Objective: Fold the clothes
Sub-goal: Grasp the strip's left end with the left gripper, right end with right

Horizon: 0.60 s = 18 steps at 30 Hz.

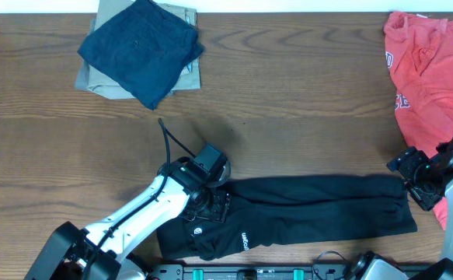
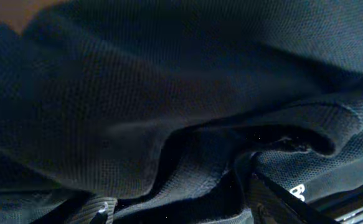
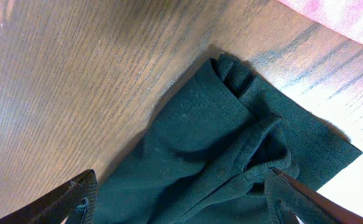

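at the near edge of the table (image 1: pixel 304 117), the black t-shirt (image 1: pixel 319 210) lies as a long band running left to right, its lower edge close to the rim. your left gripper (image 1: pixel 210 204) is down on the shirt's left end. in its wrist view the fingers (image 2: pixel 274 202) stand apart with folds of cloth bunched between them, not closed on it. your right gripper (image 1: pixel 414 177) hovers at the shirt's right end, jaws wide apart and holding nothing. the hem corner (image 3: pixel 330 149) lies flat on the wood. small white lettering (image 1: pixel 244 241) and a round white mark (image 1: pixel 197 230) sit near the left end, too small to read. beyond the shirt you have a broad stretch of bare wood. a red garment (image 1: pixel 432 70), its dark lettering unreadable, spreads along the right edge. at the far left, a navy folded garment (image 1: pixel 141 47) rests on a light grey one (image 1: pixel 181 13)
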### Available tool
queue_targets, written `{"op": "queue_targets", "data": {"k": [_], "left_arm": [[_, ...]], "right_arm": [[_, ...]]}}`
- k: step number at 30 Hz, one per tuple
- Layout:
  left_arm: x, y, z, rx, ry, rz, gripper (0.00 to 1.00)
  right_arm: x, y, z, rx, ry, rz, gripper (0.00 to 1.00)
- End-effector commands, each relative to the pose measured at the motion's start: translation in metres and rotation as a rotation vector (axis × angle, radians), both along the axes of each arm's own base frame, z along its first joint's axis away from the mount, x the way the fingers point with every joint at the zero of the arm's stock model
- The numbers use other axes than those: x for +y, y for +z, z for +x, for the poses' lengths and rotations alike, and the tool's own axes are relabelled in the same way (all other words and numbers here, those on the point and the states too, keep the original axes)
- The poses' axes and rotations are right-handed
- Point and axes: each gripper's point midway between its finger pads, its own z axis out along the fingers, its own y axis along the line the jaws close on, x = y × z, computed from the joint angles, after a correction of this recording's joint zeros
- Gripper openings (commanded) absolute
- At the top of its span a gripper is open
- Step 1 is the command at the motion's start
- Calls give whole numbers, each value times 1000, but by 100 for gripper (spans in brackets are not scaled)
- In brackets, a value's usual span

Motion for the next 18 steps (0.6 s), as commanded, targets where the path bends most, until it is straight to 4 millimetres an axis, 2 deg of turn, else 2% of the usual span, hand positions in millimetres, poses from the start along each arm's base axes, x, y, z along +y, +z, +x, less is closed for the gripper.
{"op": "queue_targets", "data": {"k": [1,4,8,11,16,18], "left_arm": [[-1,4,-5,10,-12,-13,65],[3,4,-10,29,-12,1,55],[12,4,-22,80,-12,39,35],[17,5,-29,109,-12,55,34],[1,13,-42,180,-52,-51,35],[1,13,-42,180,-55,-51,35]], "right_arm": [[-2,2,-2,-13,3,-3,84],[-2,2,-2,-13,4,-3,84],[-2,2,-2,-13,4,-3,84],[-2,2,-2,-13,4,-3,84],[-2,2,-2,-11,4,-2,83],[-2,2,-2,-10,4,-2,84]]}}
